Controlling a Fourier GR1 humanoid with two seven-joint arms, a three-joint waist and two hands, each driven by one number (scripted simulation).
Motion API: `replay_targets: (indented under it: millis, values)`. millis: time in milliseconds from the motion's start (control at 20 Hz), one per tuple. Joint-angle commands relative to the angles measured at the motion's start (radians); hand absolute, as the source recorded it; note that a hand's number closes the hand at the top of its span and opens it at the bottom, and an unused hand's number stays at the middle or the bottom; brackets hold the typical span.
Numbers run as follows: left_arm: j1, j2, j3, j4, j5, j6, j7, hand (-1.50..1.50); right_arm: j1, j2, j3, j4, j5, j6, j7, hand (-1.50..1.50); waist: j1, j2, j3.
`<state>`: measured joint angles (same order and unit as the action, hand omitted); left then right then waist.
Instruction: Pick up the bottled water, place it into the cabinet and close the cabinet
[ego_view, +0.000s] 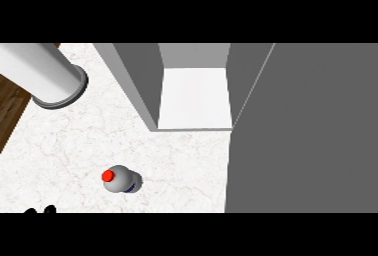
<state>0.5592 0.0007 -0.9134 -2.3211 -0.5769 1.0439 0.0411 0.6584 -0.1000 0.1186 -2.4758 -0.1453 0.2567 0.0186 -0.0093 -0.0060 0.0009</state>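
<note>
Because the bottle (122, 181) stands upright on the worktop (66, 145), its long axis points almost straight up at the head view. What shows is mostly the red cap (108, 175) and the rounded pale shoulder beneath it. It sits in the lower left part of the marble surface, well apart from the cabinet (140, 85). The cabinet lies up and to the right of the bottle, with its white shelf (193, 95) visible through the opening. The big grey panel (303, 130) filling the right side is, by my reading, the cabinet door swung open.

Of the left robot hand (49, 210) only a small black sliver pokes in at the lower edge, to the left of the bottle and nearer the robot. From it the bottle lies up and to the right, near but not touching. So little of this robot hand shows that I cannot tell whether it is spread or closed, and nothing visible is held in it. The right robot hand is out of sight altogether.

On what can be seen, the left side is the nearer one, and the pick-up has not begun. With the bottle upright, I judge the coming move calls for a sideways approach to the body below the cap rather than a reach from above. A white cylinder (44, 75) lies at the upper left, well away from that path.
</note>
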Motion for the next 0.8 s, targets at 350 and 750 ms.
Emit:
replay_targets:
  millis: [350, 750]
  values:
    - [-0.035, 0.060, 0.093, 0.038, 0.169, 0.030, 0.022, -1.50, 0.195, 0.014, 0.044, -0.215, -0.029, 0.037, -0.012, -1.50, -0.006, 0.001, -0.003]
    - [-0.102, 0.054, 0.235, 0.190, 0.426, 0.041, -0.125, -1.50, 0.271, 0.005, 0.019, -0.184, -0.052, 0.093, -0.113, -1.50, -0.004, 0.000, -0.004]
